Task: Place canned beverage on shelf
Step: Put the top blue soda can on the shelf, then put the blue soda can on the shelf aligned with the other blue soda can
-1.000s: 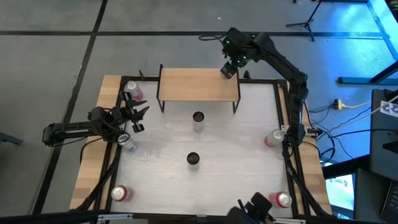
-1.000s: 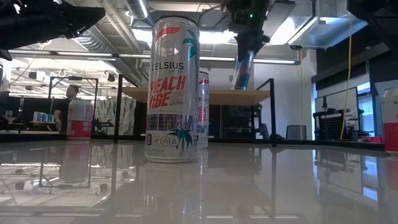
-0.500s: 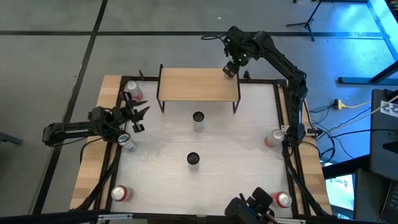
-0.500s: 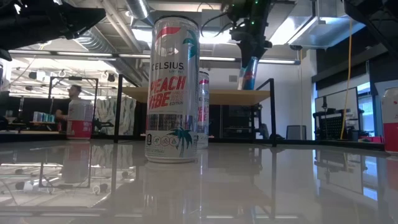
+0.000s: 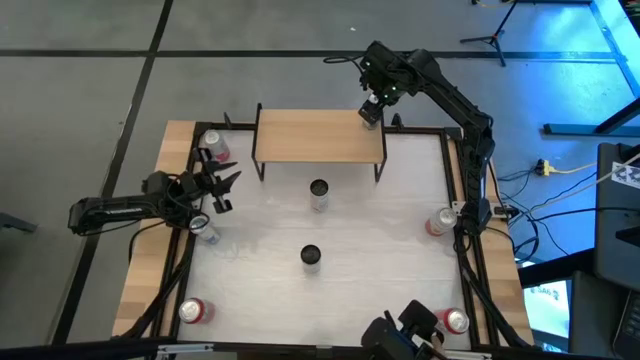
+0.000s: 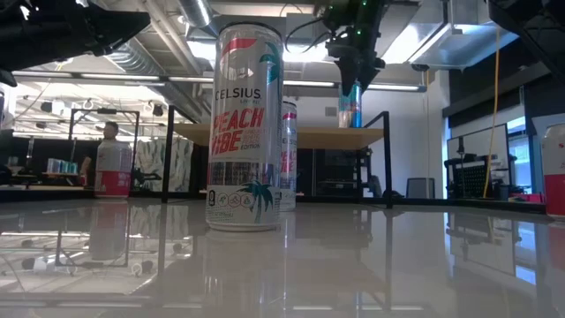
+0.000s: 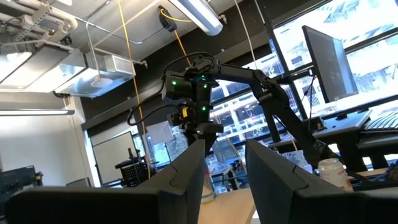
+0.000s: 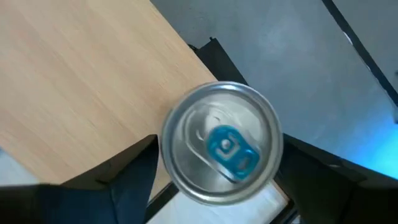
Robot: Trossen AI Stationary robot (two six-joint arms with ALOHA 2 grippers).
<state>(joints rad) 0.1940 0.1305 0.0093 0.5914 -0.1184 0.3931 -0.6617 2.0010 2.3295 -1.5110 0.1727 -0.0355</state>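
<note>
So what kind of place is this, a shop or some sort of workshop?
Most likely a robotics lab or workshop, not a shop. Two dark robot arms work over a white tabletop with drink cans, exposed silver ceiling ducts run overhead, and a computer monitor on a stand is in the room behind.

You have the shelf (image 5: 318, 137), a low light-wood board on thin black legs, standing at the far edge of the desk. The can (image 6: 350, 105) being placed stands upright at the shelf's far right corner, as the high view shows it. From above (image 8: 222, 142) you see its silver lid with a blue pull tab. Its body carries blue and red print; contact with the board cannot be confirmed.
</note>
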